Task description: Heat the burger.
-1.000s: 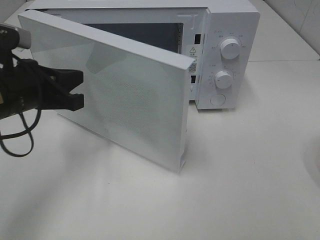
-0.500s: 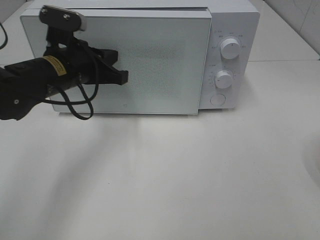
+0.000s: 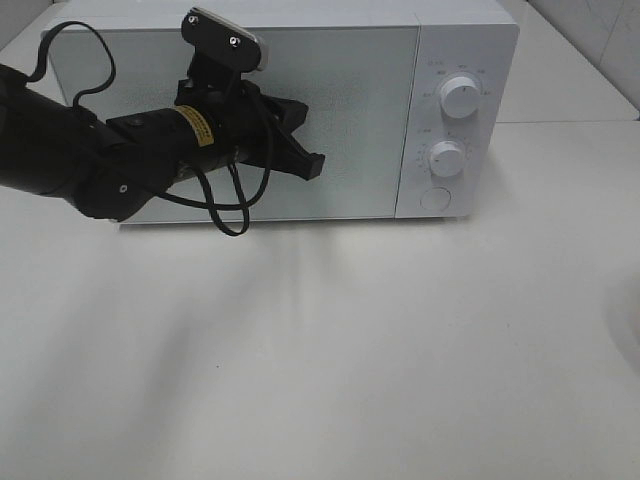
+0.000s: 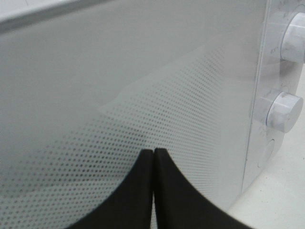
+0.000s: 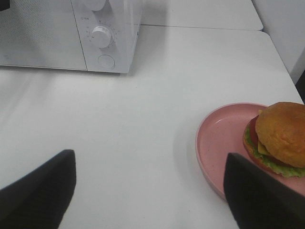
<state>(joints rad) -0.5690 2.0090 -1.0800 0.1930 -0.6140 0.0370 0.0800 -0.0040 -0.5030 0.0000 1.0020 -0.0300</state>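
The white microwave (image 3: 468,40) stands at the back of the table with its door (image 3: 355,110) closed. My left gripper (image 3: 311,166) is shut and empty, its tips against the door's front; the left wrist view shows the two black fingertips (image 4: 143,164) pressed together at the dotted door glass (image 4: 143,86). The burger (image 5: 280,133), with a tan-brown bun, lettuce and tomato, sits on a pink plate (image 5: 219,143) on the table, seen only in the right wrist view. My right gripper (image 5: 150,191) is open and empty above the table, left of the plate.
The microwave's panel has two white knobs, the upper one (image 3: 461,97) and the lower one (image 3: 447,158), and a round button (image 3: 435,199). The microwave also shows in the right wrist view (image 5: 57,43). The white table (image 3: 400,350) spreads in front.
The microwave door has swung from wide open to fully closed. My left gripper has moved right and toward the microwave, following the door.
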